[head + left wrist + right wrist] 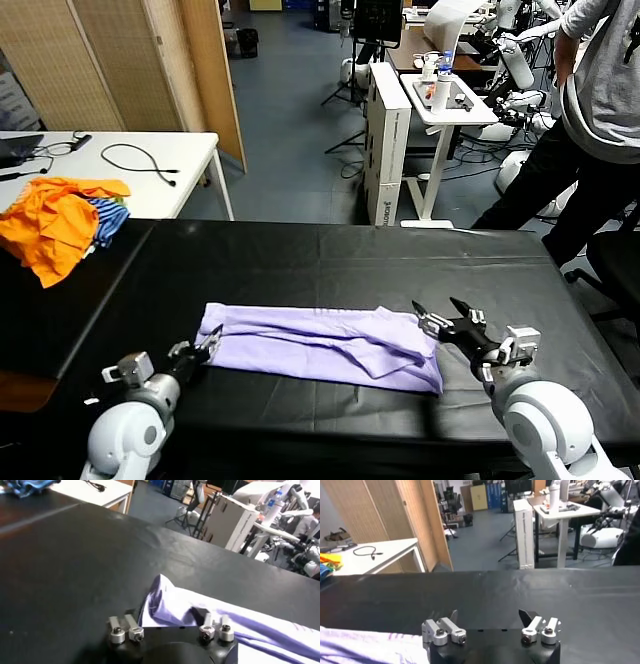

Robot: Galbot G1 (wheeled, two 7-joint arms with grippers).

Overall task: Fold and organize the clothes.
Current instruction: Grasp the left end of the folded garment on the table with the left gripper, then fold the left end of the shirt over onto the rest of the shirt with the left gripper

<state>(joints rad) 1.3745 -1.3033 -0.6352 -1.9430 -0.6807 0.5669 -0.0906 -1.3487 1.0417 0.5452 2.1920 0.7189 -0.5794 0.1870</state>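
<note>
T-shirt (320, 345): folded strip flat on black table (300, 260) | Left gripper (207, 349): at shirt's left end, grip state cannot be told | Right gripper (443, 319): released, jaws spread beside shirt's right end

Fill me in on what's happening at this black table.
A two-armed robot is working on a pale lavender cotton t-shirt that lies folded into a long strip on the black table. The left gripper is at the strip's left end, its fingers at the cloth edge. The right gripper is at the right end, fingers spread wide, holding nothing. A heap of orange and blue-striped garments sits at the far left corner, apart from the work.
</note>
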